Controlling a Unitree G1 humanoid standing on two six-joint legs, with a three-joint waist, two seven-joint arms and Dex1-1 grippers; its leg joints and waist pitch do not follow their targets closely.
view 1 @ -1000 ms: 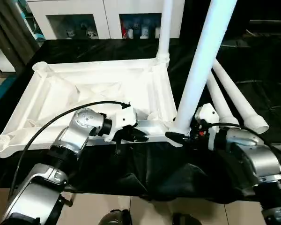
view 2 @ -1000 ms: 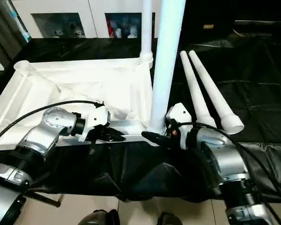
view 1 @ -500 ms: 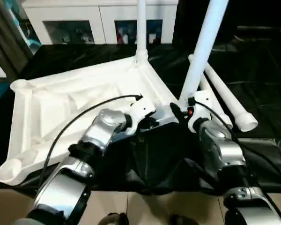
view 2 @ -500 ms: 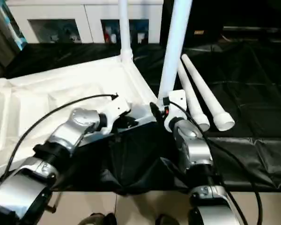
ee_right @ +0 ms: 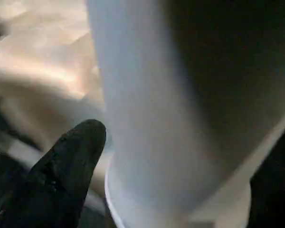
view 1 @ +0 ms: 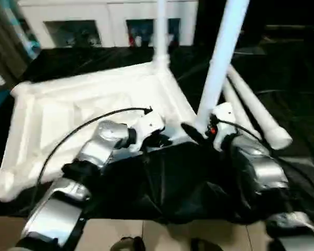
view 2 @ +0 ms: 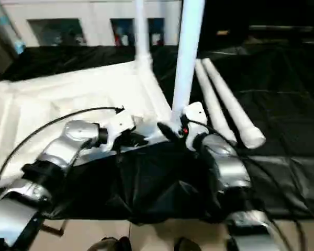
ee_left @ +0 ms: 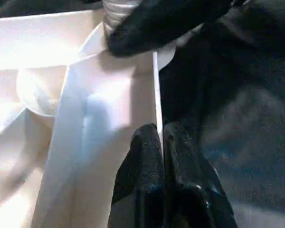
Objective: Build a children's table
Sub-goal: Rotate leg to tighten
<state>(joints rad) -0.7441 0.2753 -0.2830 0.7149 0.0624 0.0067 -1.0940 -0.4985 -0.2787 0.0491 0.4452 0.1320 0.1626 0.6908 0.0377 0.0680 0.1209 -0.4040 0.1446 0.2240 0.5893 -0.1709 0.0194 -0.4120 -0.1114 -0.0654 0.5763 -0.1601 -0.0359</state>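
Observation:
The children's table top (view 1: 68, 110) lies upside down on black cloth, its ribbed side facing up. One white leg (view 1: 161, 31) stands upright in the far right corner socket. A second leg (view 1: 222, 63) stands in the near right socket. My left gripper (view 1: 165, 140) is shut on the top's thin near rim (ee_left: 156, 95), close to that corner. My right gripper (view 1: 196, 130) is at the base of the near leg (ee_right: 152, 95), open, with one black finger (ee_right: 71, 161) beside the tube. Two loose legs (view 1: 256, 112) lie side by side to the right.
Black cloth (view 1: 172, 183) covers the work surface and hangs in folds over its near edge. A white cabinet (view 1: 83, 21) with glass doors stands behind. Both silver forearms reach in from the near side, and a black cable loops over the left one.
The table top has turned a little on the cloth. Both grippers stay at the table's near right corner, the left on the rim and the right at the leg's base.

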